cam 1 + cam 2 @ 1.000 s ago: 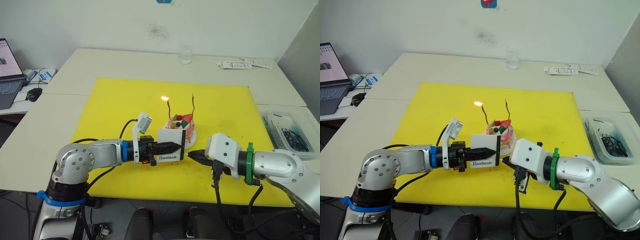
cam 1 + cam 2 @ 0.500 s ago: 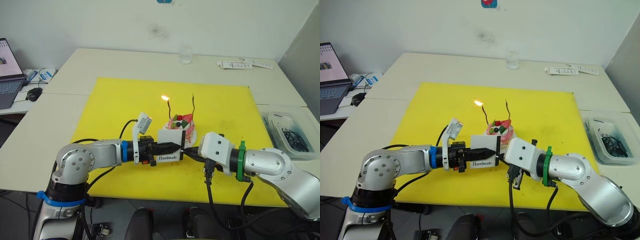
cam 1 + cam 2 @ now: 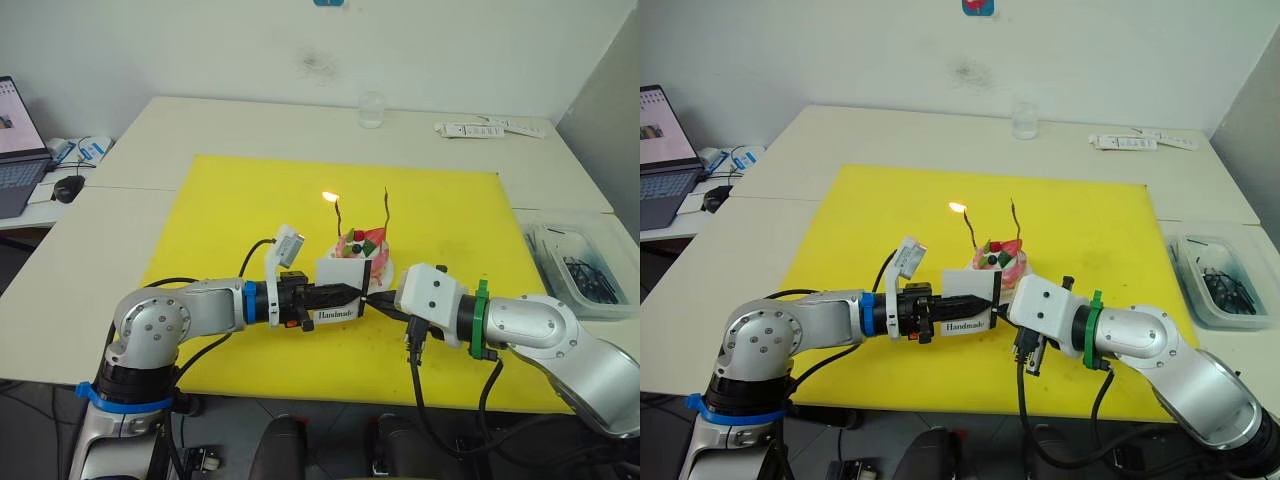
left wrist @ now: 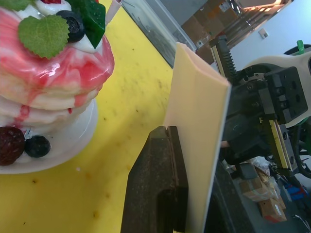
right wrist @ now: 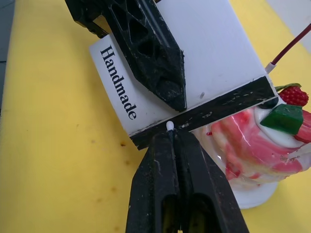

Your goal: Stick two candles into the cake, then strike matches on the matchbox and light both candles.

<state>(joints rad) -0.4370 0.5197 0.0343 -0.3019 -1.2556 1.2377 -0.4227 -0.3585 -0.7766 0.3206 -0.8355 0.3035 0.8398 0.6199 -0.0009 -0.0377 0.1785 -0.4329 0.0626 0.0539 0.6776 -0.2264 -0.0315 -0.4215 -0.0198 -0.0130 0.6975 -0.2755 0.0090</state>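
On yellow matting, left gripper [image 5: 165,82] pinches flat white "Handmade" matchbox [image 5: 194,73]; right gripper [image 5: 170,138], fingers pressed together on a white-tipped match [image 5: 169,126], touches its black strip.

Both arms are silver-grey metal with black cables, the left ringed in blue, the right in green with a white wrist housing, each ending in a black two-fingered pincer.

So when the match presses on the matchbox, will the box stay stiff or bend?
The matchbox probably flexes a little: its thin white wall already looks slightly curved in the left wrist view. It seems light, so it could slip, though the left gripper pinches its face. The match tip touches the black strip.
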